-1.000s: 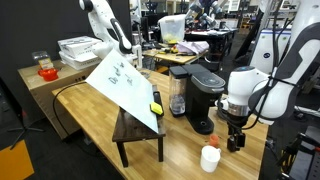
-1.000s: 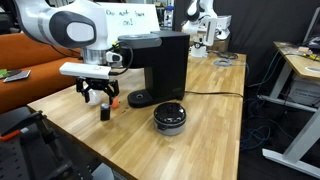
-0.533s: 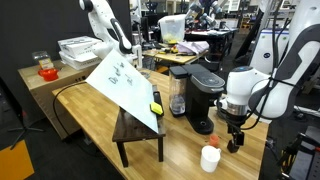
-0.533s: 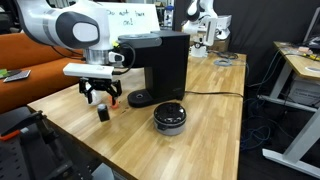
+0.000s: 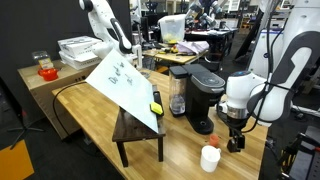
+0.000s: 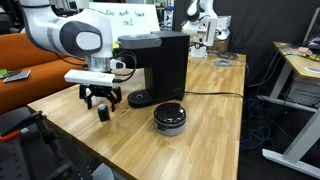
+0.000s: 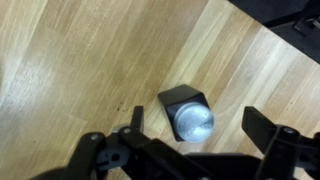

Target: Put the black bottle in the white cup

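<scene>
My fingers (image 7: pixel 264 129) are spread open, one on each side of the black bottle (image 7: pixel 188 112). It stands on the table (image 7: pixel 60 60) between them, untouched, so closing should pinch it squarely. The white cup (image 5: pixel 210 158) sits just beside my fingers.

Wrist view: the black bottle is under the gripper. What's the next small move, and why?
Probably lower straight down. The gripper is open, and the black bottle stands on the table, roughly centred between its fingers and apparently untouched. Descending before closing seems right. The white cup stands close by.
</scene>
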{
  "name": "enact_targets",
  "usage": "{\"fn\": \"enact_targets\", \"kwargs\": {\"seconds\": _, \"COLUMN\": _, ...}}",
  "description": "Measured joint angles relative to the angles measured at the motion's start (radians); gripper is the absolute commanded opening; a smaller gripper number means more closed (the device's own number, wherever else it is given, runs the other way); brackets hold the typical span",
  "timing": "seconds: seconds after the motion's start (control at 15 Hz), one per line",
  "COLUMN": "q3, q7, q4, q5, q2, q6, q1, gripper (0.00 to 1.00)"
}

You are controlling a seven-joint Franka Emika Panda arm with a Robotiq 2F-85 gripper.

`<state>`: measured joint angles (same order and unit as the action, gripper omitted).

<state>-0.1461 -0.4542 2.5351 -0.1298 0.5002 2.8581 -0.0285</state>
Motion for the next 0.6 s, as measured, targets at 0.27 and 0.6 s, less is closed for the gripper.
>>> {"fn": "enact_targets", "kwargs": {"seconds": 0.27, "q3": -0.005, "q7": 0.000, "q4": -0.020, "q5": 0.000, "q2": 0.040, "q6": 0.000, "q1": 0.016, "gripper": 0.61}}
{"fn": "enact_targets", "kwargs": {"seconds": 0.6, "q3": -0.017, "q7": 0.000, "q4": -0.032, "q5": 0.000, "q2": 0.056, "q6": 0.000, "q1": 0.032, "gripper": 0.26}}
